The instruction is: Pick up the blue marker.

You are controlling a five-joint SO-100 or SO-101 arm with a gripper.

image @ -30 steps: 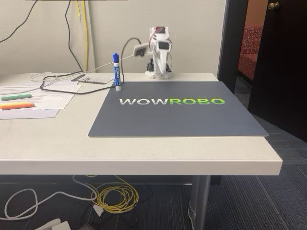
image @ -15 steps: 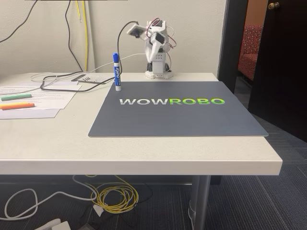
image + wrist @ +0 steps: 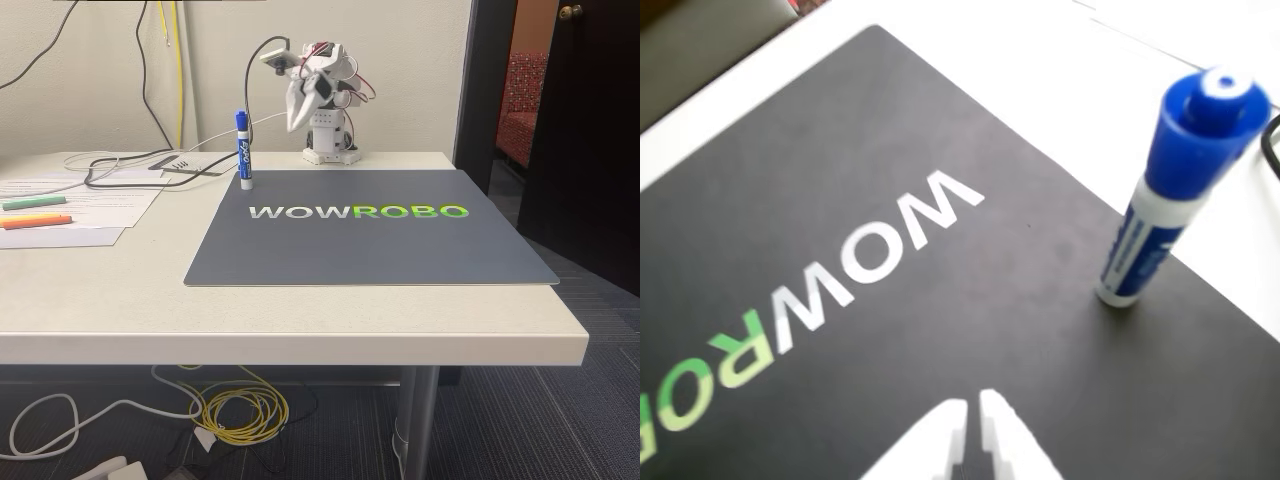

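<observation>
Currently listed: the blue marker [image 3: 243, 150], stood upright with its blue cap uppermost, at the far left corner of the dark mat [image 3: 370, 232] as the fixed view shows it, close to the mat's left edge. The end effector [image 3: 295, 118] is held in the air near the table's [image 3: 300, 320] far edge, to the right of the marker and apart from it, tips pointed downward. In the wrist view the marker [image 3: 1170, 190] is seen up and to the right of the end effector [image 3: 972, 420], with bare mat [image 3: 840, 150] between them; nothing is gripped. The two white fingers are recorded nearly together, only a thin gap parting them. Their lower parts are cut off by the bottom edge of the wrist view. Green and orange highlighters [image 3: 35, 211] lie on papers at the table's left edge.
</observation>
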